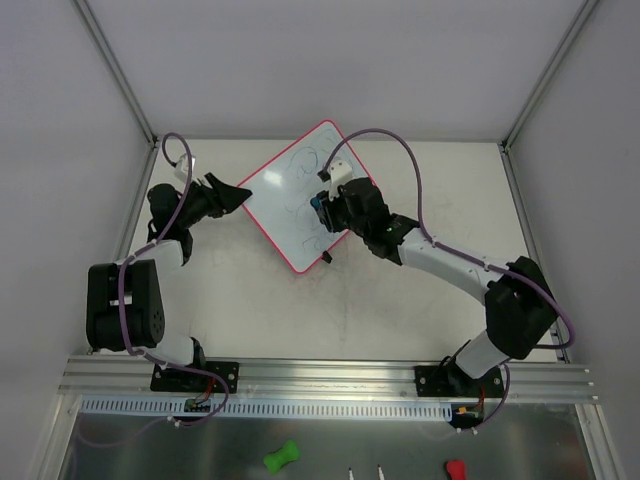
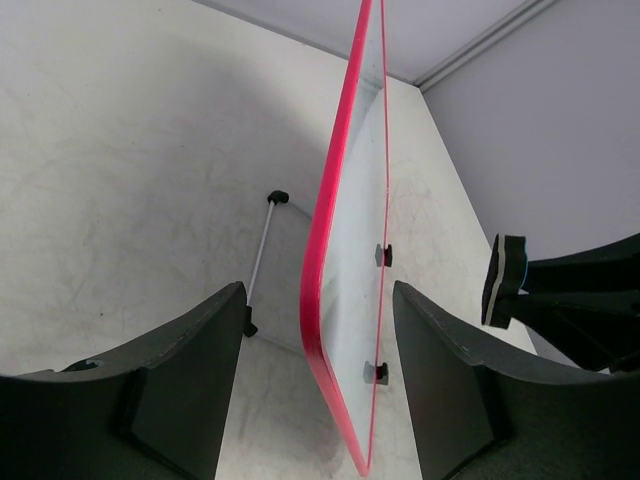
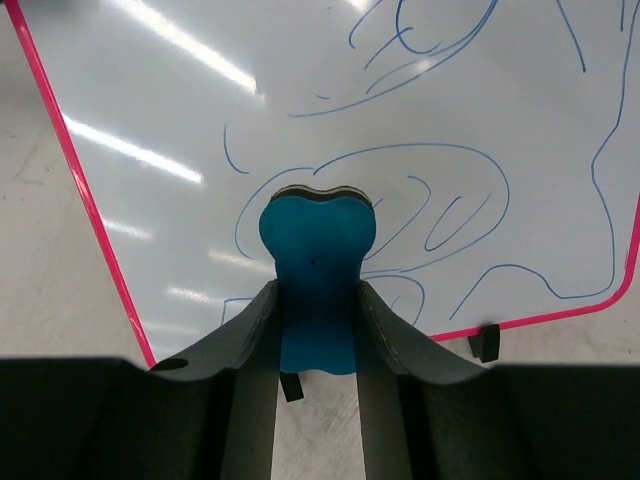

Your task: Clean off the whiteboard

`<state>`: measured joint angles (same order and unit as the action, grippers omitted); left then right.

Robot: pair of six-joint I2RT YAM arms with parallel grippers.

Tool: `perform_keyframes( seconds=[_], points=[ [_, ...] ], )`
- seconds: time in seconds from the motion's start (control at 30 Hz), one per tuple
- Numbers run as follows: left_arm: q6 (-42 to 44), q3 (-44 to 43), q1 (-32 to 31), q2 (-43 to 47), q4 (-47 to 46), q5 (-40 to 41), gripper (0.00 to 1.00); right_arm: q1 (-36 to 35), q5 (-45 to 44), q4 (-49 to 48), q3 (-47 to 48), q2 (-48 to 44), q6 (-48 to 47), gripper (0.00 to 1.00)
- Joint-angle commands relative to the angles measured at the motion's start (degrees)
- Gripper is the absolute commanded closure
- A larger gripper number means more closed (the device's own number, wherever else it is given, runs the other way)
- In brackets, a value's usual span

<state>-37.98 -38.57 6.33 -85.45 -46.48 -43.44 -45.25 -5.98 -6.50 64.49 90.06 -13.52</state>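
The whiteboard (image 1: 283,205) with its pink-red frame stands tilted at the back middle of the table, blue scribbles on its face. My left gripper (image 1: 240,193) is open at the board's left corner. In the left wrist view the board's edge (image 2: 350,260) stands between the two jaws of this gripper (image 2: 318,300), with a gap on each side. My right gripper (image 3: 318,300) is shut on a blue bone-shaped eraser (image 3: 318,250), which is against or just over the scribbled face (image 3: 450,100). From the top, that gripper (image 1: 322,205) is over the board's right half.
A thin metal prop rod (image 2: 262,250) leans behind the board. Two black clips (image 3: 485,342) sit on its lower edge. Grey walls close in the table at the back and sides. Below the aluminium rail (image 1: 330,375) lie a green bone-shaped piece (image 1: 282,457) and a red piece (image 1: 455,468).
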Motion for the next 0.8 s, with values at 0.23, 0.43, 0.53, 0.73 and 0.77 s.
perform_keyframes(
  seconds=[0.23,0.43,0.53,0.73,0.77],
  points=[
    [-1.9,1.0,-2.4,-1.5,-8.2,-2.6,0.39,3.9,9.6,0.1,8.5,3.3,1.5,1.0],
    [-0.9,1.0,-4.3,-1.8,-7.6,-1.1,0.39,4.4,12.2,1.7,14.4,8.0,1.8,1.0],
    [-0.9,0.9,-5.0,-2.3,-7.6,-0.9,0.39,4.4,12.3,1.8,17.1,10.1,1.4,1.0],
    [-0.3,0.8,-6.0,-3.4,-7.3,0.5,0.41,4.4,10.9,1.8,21.9,14.2,-0.4,1.0],
    [-0.2,0.8,-6.1,-3.6,-7.2,0.6,0.42,4.6,10.6,1.8,23.2,15.0,-0.5,1.0]
  ],
)
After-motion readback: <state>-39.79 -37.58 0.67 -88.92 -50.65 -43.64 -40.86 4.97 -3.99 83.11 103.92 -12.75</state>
